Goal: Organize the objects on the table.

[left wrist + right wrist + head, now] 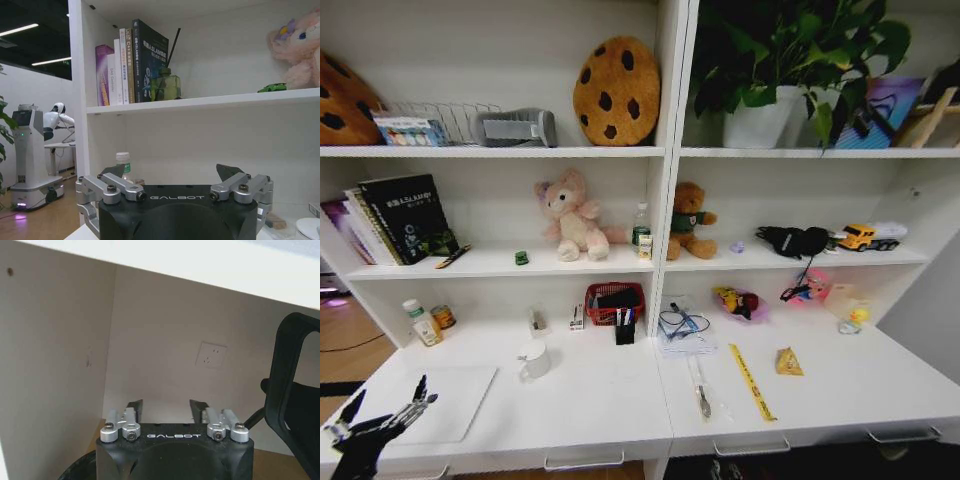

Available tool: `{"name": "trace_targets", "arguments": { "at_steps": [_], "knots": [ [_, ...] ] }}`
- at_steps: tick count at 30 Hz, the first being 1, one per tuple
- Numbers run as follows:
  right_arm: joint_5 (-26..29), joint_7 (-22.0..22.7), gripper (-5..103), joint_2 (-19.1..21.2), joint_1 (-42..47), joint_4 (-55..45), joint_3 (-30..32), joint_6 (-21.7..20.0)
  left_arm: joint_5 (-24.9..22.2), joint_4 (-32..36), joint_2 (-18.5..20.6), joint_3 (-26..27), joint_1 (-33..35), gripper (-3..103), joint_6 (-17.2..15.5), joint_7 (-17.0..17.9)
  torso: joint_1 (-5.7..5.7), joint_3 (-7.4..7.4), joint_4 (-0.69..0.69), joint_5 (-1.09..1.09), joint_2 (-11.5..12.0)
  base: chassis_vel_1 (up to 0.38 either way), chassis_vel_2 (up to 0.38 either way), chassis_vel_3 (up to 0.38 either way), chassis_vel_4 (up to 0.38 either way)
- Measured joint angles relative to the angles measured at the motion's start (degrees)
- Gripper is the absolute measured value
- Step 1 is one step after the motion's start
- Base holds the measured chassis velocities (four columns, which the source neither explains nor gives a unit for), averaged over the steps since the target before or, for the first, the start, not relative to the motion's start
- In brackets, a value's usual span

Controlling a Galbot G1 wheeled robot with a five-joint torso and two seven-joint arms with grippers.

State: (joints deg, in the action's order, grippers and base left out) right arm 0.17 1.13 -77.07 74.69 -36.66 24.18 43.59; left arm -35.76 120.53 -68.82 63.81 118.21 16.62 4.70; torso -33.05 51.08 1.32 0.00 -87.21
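Left gripper [382, 420] raised over the surface's [590, 400] near-left corner, fingers apart and empty, nearest the silver laptop [445, 402] lying flat just beside it; right gripper [168, 406] also spread, under the surface.

We catch the left gripper [380, 420] cut off at the frame's corner beside the laptop [445, 400], and the pens in the black holder blur together.

Laptop [445, 400] on table's [600, 400] left
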Motion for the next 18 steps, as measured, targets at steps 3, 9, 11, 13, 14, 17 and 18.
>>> {"name": "trace_targets", "arguments": {
  "at_steps": [3,9,11,13,14,17,18],
  "knots": [
    [-0.1,0.6,64,0.3,2.1,-1.7,0.0,0.3,0.0,0.0,0.0,0.0,0.0,100,0.0,0.0,0.00,0.00,-0.01,0.01,0.0,0.000,0.000,0.000,0.000],
    [1.4,1.8,86,1.9,10.5,-8.2,1.0,1.4,0.0,0.0,0.0,0.0,0.0,100,0.0,0.0,0.00,0.00,0.02,0.00,0.0,0.000,0.000,0.000,0.000],
    [3.4,1.7,96,2.9,16.7,-12.1,2.0,2.1,0.0,0.0,0.0,0.0,0.0,100,0.0,0.0,0.00,0.00,-0.01,0.00,0.0,0.000,0.000,0.000,0.000],
    [4.8,1.7,98,3.1,20.3,-15.0,2.8,2.2,0.0,0.0,0.0,0.0,0.0,100,0.0,0.0,0.00,-0.01,0.03,-0.01,0.0,0.000,0.000,0.000,0.000],
    [5.9,1.8,99,3.3,23.0,-17.6,3.3,2.2,0.0,0.0,0.0,0.0,0.0,100,0.0,0.0,0.00,-0.01,0.02,0.02,0.0,0.000,0.000,0.000,0.000],
    [7.2,2.3,100,3.6,28.0,-23.1,4.3,2.2,0.0,0.0,0.0,0.0,0.0,100,0.0,0.0,0.01,-0.01,0.00,0.02,0.0,0.000,0.000,0.000,0.000],
    [7.9,2.7,100,4.1,31.6,-28.1,4.8,2.2,0.0,0.0,0.0,0.0,0.0,100,0.0,0.0,0.01,-0.01,0.02,0.01,0.0,0.000,0.000,0.000,0.000]
  ]
}}
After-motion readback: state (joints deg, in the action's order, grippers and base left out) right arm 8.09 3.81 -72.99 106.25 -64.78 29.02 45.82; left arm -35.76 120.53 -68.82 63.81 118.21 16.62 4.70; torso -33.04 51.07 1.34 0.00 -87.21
